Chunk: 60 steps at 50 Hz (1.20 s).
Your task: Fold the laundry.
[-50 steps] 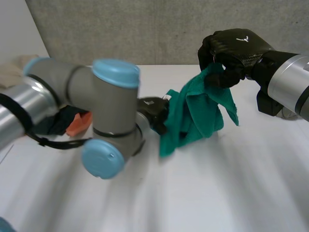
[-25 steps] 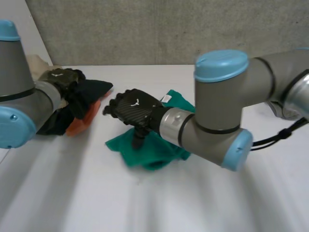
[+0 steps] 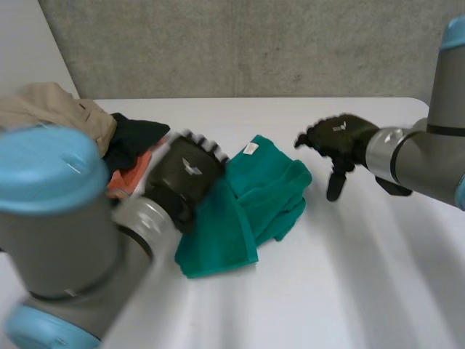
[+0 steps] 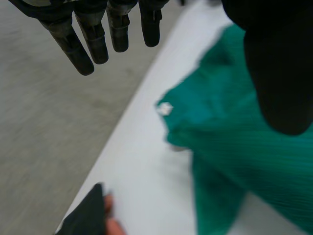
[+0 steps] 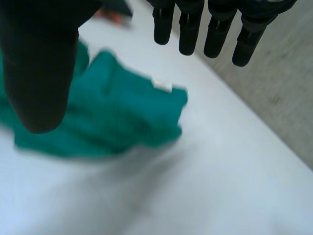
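Observation:
A green cloth [image 3: 247, 207] lies crumpled on the white table [image 3: 349, 276], a small white label showing at its far edge. My left hand [image 3: 185, 171] hovers at the cloth's left edge with straight fingers [image 4: 83, 41], holding nothing; the cloth [image 4: 234, 142] spreads below its thumb. To the right of the cloth my right hand [image 3: 338, 142] hangs open above the table, clear of the fabric. In its wrist view the cloth [image 5: 107, 112] lies under the thumb, and the fingers [image 5: 215, 29] are straight and empty.
A pile of laundry sits at the table's far left: a beige garment [image 3: 51, 109], a black one [image 3: 134, 134] and an orange one [image 3: 131, 178]. The table's back edge meets a grey wall [image 3: 232, 43]. Bare table stretches to the front and right.
The green cloth, held up a second ago, now lies loose on the table. My right hand has drawn back to the right; my left hand has come from the pile to the cloth's left edge.

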Each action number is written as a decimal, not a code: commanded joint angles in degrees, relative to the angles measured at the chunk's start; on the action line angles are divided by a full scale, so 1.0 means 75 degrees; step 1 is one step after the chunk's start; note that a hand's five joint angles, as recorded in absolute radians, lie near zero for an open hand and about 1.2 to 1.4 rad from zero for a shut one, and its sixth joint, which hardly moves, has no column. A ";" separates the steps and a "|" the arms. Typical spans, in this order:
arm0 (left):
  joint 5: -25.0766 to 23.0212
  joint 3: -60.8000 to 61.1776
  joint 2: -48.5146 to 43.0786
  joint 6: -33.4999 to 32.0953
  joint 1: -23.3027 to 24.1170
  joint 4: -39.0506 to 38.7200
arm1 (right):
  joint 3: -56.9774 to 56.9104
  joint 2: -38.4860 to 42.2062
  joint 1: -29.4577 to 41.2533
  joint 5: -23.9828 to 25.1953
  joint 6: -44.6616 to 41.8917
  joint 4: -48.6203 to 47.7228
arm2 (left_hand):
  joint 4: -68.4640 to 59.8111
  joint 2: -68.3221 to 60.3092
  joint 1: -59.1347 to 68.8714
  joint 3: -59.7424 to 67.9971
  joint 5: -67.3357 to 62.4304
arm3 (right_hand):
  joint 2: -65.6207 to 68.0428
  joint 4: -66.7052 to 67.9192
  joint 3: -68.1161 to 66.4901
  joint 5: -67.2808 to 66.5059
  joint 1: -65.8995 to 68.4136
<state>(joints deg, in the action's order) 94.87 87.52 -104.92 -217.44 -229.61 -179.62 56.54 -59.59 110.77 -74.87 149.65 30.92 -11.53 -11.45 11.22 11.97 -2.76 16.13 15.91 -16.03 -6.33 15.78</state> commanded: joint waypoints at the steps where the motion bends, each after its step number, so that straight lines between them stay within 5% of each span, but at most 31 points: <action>1: 0.0276 -0.0452 -0.1921 -0.1567 0.0626 -0.0987 | 0.0640 0.0667 -0.0366 0.0571 -0.1087 -0.0639 | -0.0117 -0.0127 0.0158 0.0058 0.0048 | 0.0685 0.0715 -0.0699 -0.0659 0.0732; 8: 0.0136 -0.1285 -0.3014 -0.2238 0.0638 -0.1258 | 0.0910 0.1336 -0.0378 0.0995 -0.0794 -0.2223 | -0.0159 -0.0169 0.0200 0.0100 0.0005 | 0.0618 0.0647 -0.0632 -0.0592 0.0664; 12: 0.0077 -0.1742 -0.3600 -0.2402 0.0627 -0.1200 | 0.0945 0.1699 -0.0285 0.0995 -0.0419 -0.2997 | -0.1858 -0.1868 0.1899 0.1799 -0.1693 | 0.0841 0.0870 -0.0855 -0.0815 0.0887; 13: 0.0112 -0.1906 -0.3775 -0.2472 0.0627 -0.1130 | 0.0957 0.1781 -0.0215 0.0972 -0.0291 -0.3207 | -0.4507 -0.4517 0.4549 0.4448 -0.4343 | 0.1886 0.1915 -0.1900 -0.1860 0.1932; 16: 0.0241 -0.2082 -0.3847 -0.2484 0.0592 -0.1012 | 0.0981 0.1817 -0.0167 0.0925 -0.0103 -0.3431 | -0.8245 -0.8256 0.8287 0.8187 -0.8081 | 0.4623 0.4652 -0.4637 -0.4597 0.4670; 17: 0.0334 -0.2176 -0.3836 -0.2461 0.0580 -0.0942 | 0.0981 0.1794 -0.0156 0.0878 0.0037 -0.3501 | -0.9120 -0.9131 0.9162 0.9062 -0.8956 | 0.6831 0.6860 -0.6845 -0.6805 0.6877; 19: 0.0428 -0.2270 -0.3812 -0.2402 0.0556 -0.0895 | 0.0946 0.1759 -0.0179 0.0820 0.0202 -0.3525 | -0.9129 -0.9140 0.9171 0.9071 -0.8965 | 0.8512 0.8541 -0.8526 -0.8486 0.8558; 22: 0.0616 -0.2318 -0.3415 -0.2122 0.0416 -0.0801 | 0.0945 0.1572 -0.0249 0.0632 0.0471 -0.3421 | -0.9129 -0.9140 0.9171 0.9071 -0.8965 | 0.8516 0.8545 -0.8530 -0.8490 0.8562; 27: 0.0897 -0.1955 -0.2010 -0.0636 -0.0052 -0.0754 | 0.1074 0.0776 -0.0530 0.0444 0.0648 -0.2777 | -0.9129 -0.9140 0.9171 0.9071 -0.8965 | 0.8516 0.8545 -0.8530 -0.8490 0.8562; 32: 0.0805 -0.1591 -0.0113 0.1892 -0.1046 -0.0696 | 0.0865 -0.0816 -0.1009 0.0479 0.0262 -0.1712 | -0.9129 -0.9140 0.9171 0.9071 -0.8965 | 0.8516 0.8545 -0.8530 -0.8490 0.8562; 37: 0.0219 -0.1509 0.0032 0.3303 -0.1611 0.0053 | 0.0349 -0.1300 -0.1058 0.0667 0.0027 -0.1054 | -0.9129 -0.9140 0.9171 0.9071 -0.8965 | 0.8516 0.8545 -0.8530 -0.8490 0.8562; 42: -0.0122 -0.1521 -0.0377 0.4007 -0.1869 0.0874 | -0.0050 -0.1020 -0.0859 0.0784 -0.0184 -0.0924 | -0.9129 -0.9140 0.9171 0.9071 -0.8965 | 0.8516 0.8545 -0.8530 -0.8490 0.8562; 50: -0.0017 -0.1802 -0.1058 0.4430 -0.2233 0.1367 | -0.0905 0.1158 -0.0168 0.0808 -0.1284 -0.2235 | -0.9129 -0.9140 0.9171 0.9071 -0.8965 | 0.8516 0.8545 -0.8530 -0.8490 0.8562; 53: -0.0063 -0.1849 -0.1070 0.4430 -0.2221 0.1542 | -0.1280 0.2225 -0.0015 0.0738 -0.1940 -0.2774 | -0.9129 -0.9140 0.9171 0.9071 -0.8965 | 0.2611 0.2640 -0.2625 -0.2585 0.2657; 54: -0.0098 -0.1860 -0.1012 0.4430 -0.2198 0.1624 | -0.1501 0.2656 0.0008 0.0610 -0.2278 -0.2973 | -0.9129 -0.9140 0.9171 0.9071 -0.8965 | -0.0818 -0.0788 0.0804 0.0844 -0.0771; 58: -0.0169 -0.1767 -0.0766 0.4453 -0.2116 0.1718 | -0.1925 0.2895 -0.0038 -0.0233 -0.2669 -0.3069 | -0.9129 -0.9140 0.9171 0.9071 -0.8965 | -0.0818 -0.0788 0.0804 0.0844 -0.0771; 60: -0.0157 -0.1697 -0.0486 0.4488 -0.2011 0.1695 | -0.1763 0.2651 0.0020 -0.0841 -0.1913 -0.2906 | -0.9129 -0.9140 0.9171 0.9071 -0.8965 | -0.0818 -0.0788 0.0804 0.0844 -0.0771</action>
<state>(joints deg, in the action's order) 94.06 73.80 -112.40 -183.96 -246.12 -167.37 45.15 -41.17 110.73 -71.27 133.10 9.38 -68.45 -68.17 65.10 67.71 -56.97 13.86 14.69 -14.60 -4.29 13.99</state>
